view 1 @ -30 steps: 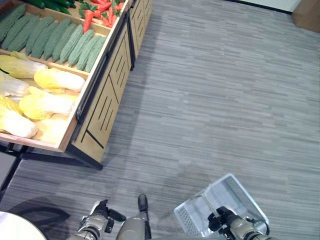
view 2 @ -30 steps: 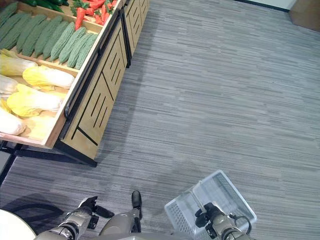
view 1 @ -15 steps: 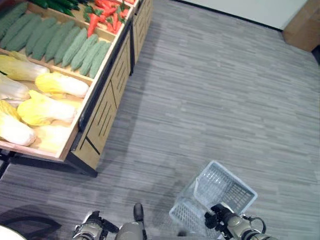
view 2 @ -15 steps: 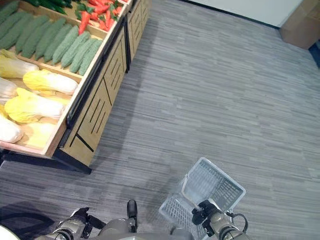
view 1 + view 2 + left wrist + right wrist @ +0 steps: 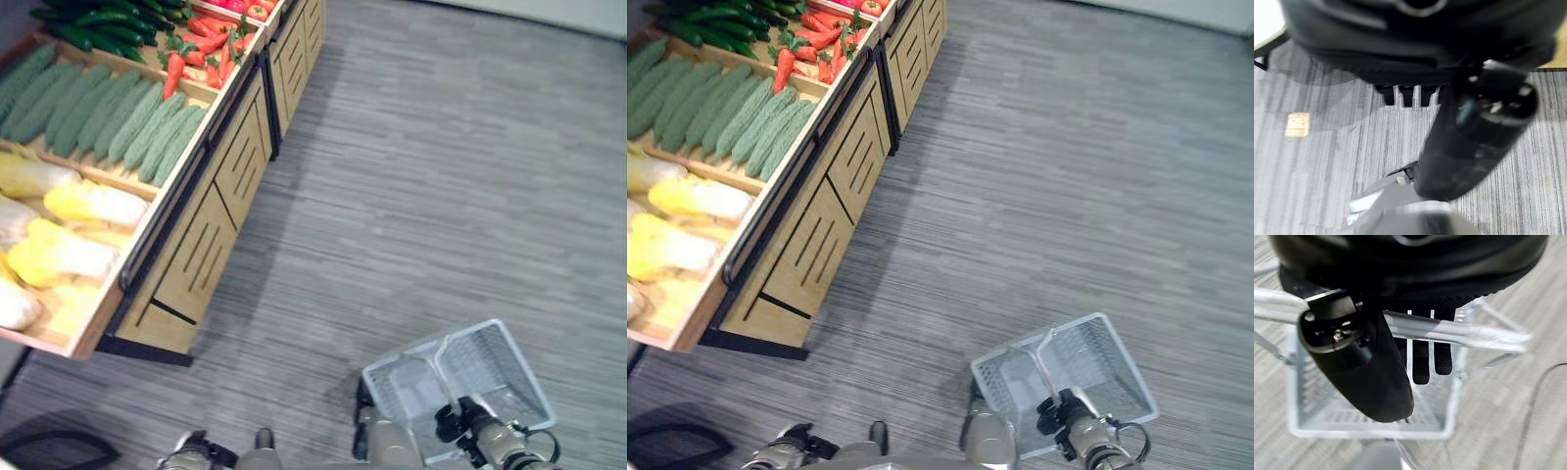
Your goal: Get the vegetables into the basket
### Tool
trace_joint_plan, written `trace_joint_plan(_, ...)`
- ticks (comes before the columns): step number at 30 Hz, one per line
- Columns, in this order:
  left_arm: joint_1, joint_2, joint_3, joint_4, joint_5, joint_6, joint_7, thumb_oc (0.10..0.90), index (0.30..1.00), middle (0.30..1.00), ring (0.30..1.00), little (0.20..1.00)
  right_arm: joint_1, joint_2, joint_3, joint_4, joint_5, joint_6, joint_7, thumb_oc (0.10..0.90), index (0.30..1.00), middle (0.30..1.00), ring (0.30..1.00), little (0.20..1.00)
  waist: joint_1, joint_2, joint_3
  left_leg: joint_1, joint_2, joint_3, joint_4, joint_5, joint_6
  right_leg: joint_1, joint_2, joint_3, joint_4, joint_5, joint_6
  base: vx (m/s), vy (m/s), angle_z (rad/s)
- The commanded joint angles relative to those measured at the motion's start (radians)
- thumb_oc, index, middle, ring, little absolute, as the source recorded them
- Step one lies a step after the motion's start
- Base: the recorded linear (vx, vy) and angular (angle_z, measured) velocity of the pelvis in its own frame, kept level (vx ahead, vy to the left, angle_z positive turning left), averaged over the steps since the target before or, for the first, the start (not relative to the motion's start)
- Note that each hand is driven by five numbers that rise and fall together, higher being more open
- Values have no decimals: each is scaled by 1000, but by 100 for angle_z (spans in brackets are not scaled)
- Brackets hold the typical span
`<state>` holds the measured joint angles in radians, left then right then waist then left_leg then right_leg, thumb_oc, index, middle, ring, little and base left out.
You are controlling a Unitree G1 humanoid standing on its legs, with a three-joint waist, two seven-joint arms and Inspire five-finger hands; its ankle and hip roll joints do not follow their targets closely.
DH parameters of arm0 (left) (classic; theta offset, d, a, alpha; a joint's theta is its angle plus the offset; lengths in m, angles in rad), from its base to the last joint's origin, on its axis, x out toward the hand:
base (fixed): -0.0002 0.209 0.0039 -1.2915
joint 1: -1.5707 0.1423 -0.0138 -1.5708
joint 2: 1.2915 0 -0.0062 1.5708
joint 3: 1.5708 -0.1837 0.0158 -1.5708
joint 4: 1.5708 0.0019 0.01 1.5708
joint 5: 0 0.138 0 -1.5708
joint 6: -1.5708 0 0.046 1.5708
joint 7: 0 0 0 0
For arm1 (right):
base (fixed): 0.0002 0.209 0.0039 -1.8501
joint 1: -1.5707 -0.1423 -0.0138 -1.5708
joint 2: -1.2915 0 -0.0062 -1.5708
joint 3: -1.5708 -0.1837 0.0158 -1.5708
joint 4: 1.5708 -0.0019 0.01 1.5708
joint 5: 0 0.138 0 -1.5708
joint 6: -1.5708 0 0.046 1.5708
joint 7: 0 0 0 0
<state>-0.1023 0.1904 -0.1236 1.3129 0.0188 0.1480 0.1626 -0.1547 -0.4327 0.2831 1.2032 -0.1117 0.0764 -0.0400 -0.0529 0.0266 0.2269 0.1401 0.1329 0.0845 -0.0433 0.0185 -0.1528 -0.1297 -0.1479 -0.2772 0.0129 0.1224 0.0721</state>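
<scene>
Change vs earlier: whole view has shifted, so camera moved; more of the far bins now in frame, basket sits further to the robot's right in view. Veg lie as before.
Basket (image 5: 490, 367): white/clear perforated plastic, rectangular, open top, thin handle bar arching across the middle. Nothing seen inside. Hangs low at robot's right, above the grey striped carpet floor (image 5: 411, 186).
Right robot hand (image 5: 1420, 357): fingers curled over the basket handle (image 5: 1459, 333), thumb on near side; holding it. Also seen at lower right of head views (image 5: 1073, 416).
Left robot hand (image 5: 1408, 95): low at robot's left, above carpet; fingers spread open, thumb sticking out, nothing in it. Seen at bottom edge of head view (image 5: 196, 452).
Shelf (image 5: 211, 211): light wood display stand w/ dark trim and slatted front, at robot's left, well apart from the basket.
Cabbages (image 5: 73, 230): pale yellow-white napa heads, long, lying in nearest bin.
Bitter gourds (image 5: 108, 113): dull green, bumpy, long, laid side by side in a row, next bin back.
Carrots (image 5: 201, 54): orange-red w/ green tops, loose heap, bin beyond the gourds.
Cucumbers (image 5: 98, 18): dark green, long, piled to the left of the carrots.
Tomatoes (image 5: 245, 8): red, round, at far edge; partly cut off.
Veg location: all on shelf.
</scene>
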Motion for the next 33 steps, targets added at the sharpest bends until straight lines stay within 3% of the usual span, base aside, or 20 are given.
trace_joint_plan(1,-24,59,-43,-4,26,4,-2,900,1000,1000,1000,1000,56,61,40,28,-18,9,28,400,300,300,300,300,-4,-35,-4,100,-46,-23,30,-86,32,-180,-65,72,36,136,128,252,-299,36)
trace_joint_plan(2,-27,51,-54,-4,28,6,-4,900,1000,1000,1000,1000,49,45,45,23,-18,6,26,400,300,300,300,300,-2,-21,-11,75,-37,-31,70,-37,10,-164,-47,46,30,114,106,181,-225,36)
trace_joint_plan(3,-27,50,-54,-3,28,6,-4,900,1000,1000,1000,1000,49,44,45,23,-18,6,26,400,300,300,300,300,-4,-19,-12,74,-35,-33,71,-37,9,-163,-47,43,29,114,106,189,-241,32)
trace_joint_plan(5,-31,44,-56,-2,18,7,-1,900,1000,1000,1000,1000,44,35,57,22,-23,5,26,400,300,300,300,300,4,-3,-20,58,-20,-46,103,32,-16,-135,-9,15,24,68,78,202,-248,13)
trace_joint_plan(8,-30,41,-55,-2,14,8,0,900,1000,1000,1000,1000,43,33,59,22,-21,4,25,400,300,300,300,300,5,3,-22,55,-16,-49,109,50,-20,-123,2,9,21,56,70,141,-165,-3)
trace_joint_plan(9,-29,36,-59,-8,8,7,-1,900,1000,1000,1000,1000,39,25,61,16,-17,4,26,400,300,300,300,300,8,15,-23,39,-7,-58,128,107,-35,-110,22,2,23,26,58,105,-148,6)
trace_joint_plan(11,-28,35,-59,-10,7,7,-2,900,1000,1000,1000,1000,39,23,61,14,-15,3,25,400,300,300,300,300,8,17,-24,34,-8,-63,131,113,-37,-102,27,1,20,20,52,135,-168,11)
trace_joint_plan(13,-35,29,-72,-19,5,8,-3,900,1000,1000,1000,1000,37,21,60,9,-12,4,31,400,300,300,300,300,5,32,-24,21,0,-72,141,173,-50,-85,60,3,21,-18,29,194,-235,4)
trace_joint_plan(21,-33,22,-94,-35,18,6,-11,900,1000,1000,1000,1000,40,21,62,14,-15,4,33,400,300,300,300,300,4,49,-27,-1,11,-59,187,254,-66,-53,94,8,17,-63,4,96,-97,0)
trace_joint_plan(22,-35,25,-95,-38,16,6,-7,900,1000,1000,1000,1000,42,22,64,13,-16,4,33,400,300,300,300,300,3,50,-26,-18,17,-56,221,292,-69,-40,101,16,21,-78,-9,100,-93,5)
trace_joint_plan(26,-34,26,-93,-40,9,7,-5,900,1000,1000,1000,1000,42,24,65,14,-16,5,32,400,300,300,300,300,9,38,-19,-54,19,-35,261,297,-52,-8,102,24,28,-106,-17,126,-91,6)
trace_joint_plan(27,-33,23,-90,-41,4,7,-2,900,1000,1000,1000,1000,46,22,59,19,-14,7,28,400,300,300,300,300,20,31,-13,-95,26,-5,239,268,-30,17,91,28,27,-117,-9,136,-43,10)
trace_joint_plan(28,-33,24,-91,-41,4,7,-2,900,1000,1000,1000,1000,46,22,58,19,-14,7,28,400,300,300,300,300,21,31,-12,-94,27,-4,241,266,-29,18,91,29,27,-118,-9,155,-18,15)
trace_joint_plan(30,-34,21,-91,-43,-1,7,0,900,1000,1000,1000,1000,49,17,54,20,-12,9,23,400,300,300,300,300,38,19,-8,-165,26,13,179,202,-7,53,72,43,11,-129,6,171,-9,15)
trace_joint_plan(33,-36,21,-92,-42,0,3,5,900,1000,1000,1000,1000,54,19,49,23,-7,10,12,400,300,300,300,300,65,-3,-6,-301,23,38,87,165,-5,115,48,67,-8,-147,23,290,-10,54)
